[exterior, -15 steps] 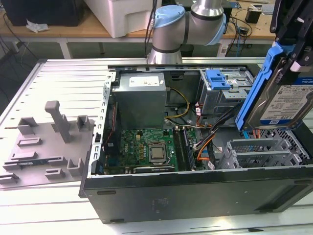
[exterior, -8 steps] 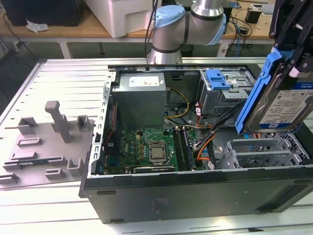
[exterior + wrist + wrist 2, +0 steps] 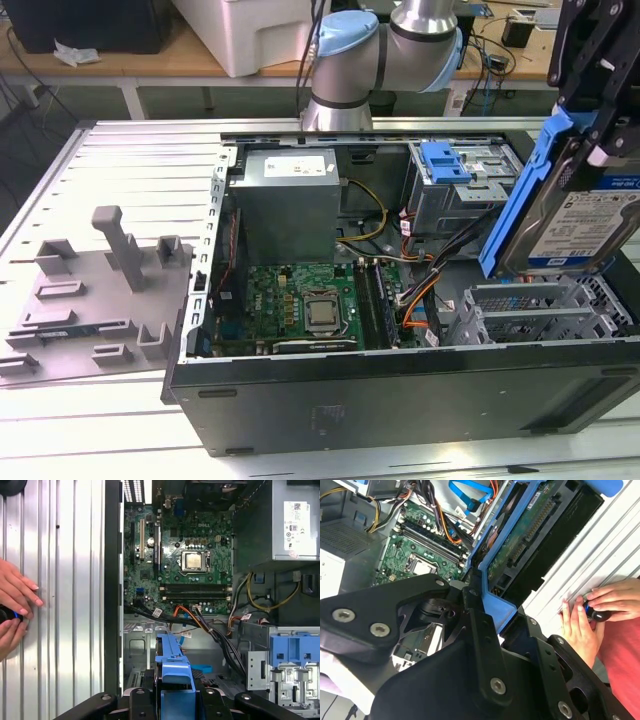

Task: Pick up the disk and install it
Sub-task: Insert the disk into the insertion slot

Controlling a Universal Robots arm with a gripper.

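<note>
The disk [image 3: 585, 220], at the exterior view's right, carries a white-and-blue label whose dark print is too small to make out. The grey power-supply box [image 3: 288, 200], at the far side of the open computer case [image 3: 400, 400], bears a white sticker [image 3: 285, 165] with fine print, likewise unreadable. White lettering marks the green motherboard [image 3: 180, 555] in the first wrist view.

We find the disk [image 3: 575, 225] tilted above the drive bay [image 3: 535, 310] at the exterior view's right, the power-supply box [image 3: 290, 200] behind the motherboard [image 3: 300, 300].
</note>
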